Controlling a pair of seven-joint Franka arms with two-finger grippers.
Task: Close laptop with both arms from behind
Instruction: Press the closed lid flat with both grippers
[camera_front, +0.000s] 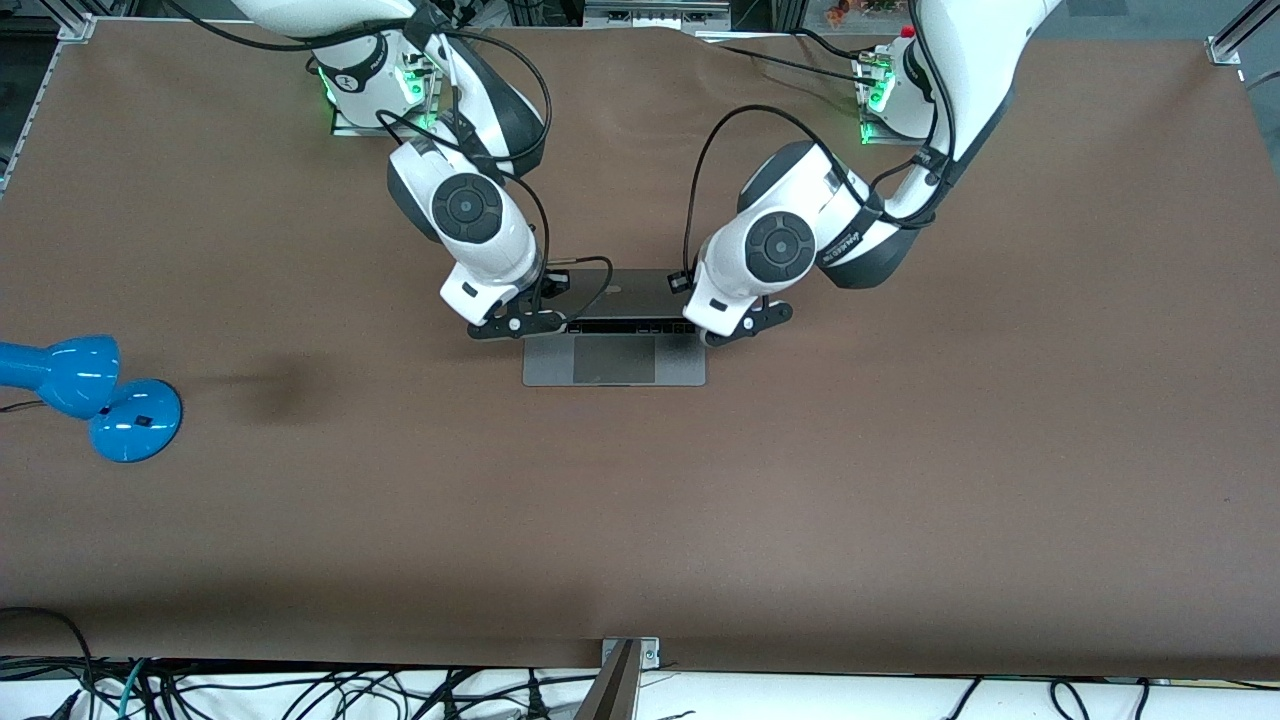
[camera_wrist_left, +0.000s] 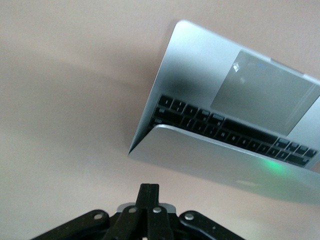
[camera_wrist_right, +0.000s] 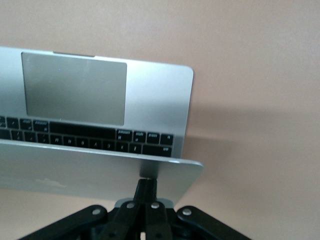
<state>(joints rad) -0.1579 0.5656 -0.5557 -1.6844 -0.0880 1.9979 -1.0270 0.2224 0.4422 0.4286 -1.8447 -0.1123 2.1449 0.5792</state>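
Laptop (camera_front: 614, 345) lid half lowered; press evenly with left gripper (camera_wrist_left: 148, 192) and right gripper (camera_wrist_right: 147, 187), both clenched empty, on lid's back.

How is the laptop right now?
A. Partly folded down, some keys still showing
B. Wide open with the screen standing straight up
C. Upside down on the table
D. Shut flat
A: the laptop has its lid tipped low over the black keys, with only the trackpad and a strip of keys uncovered.
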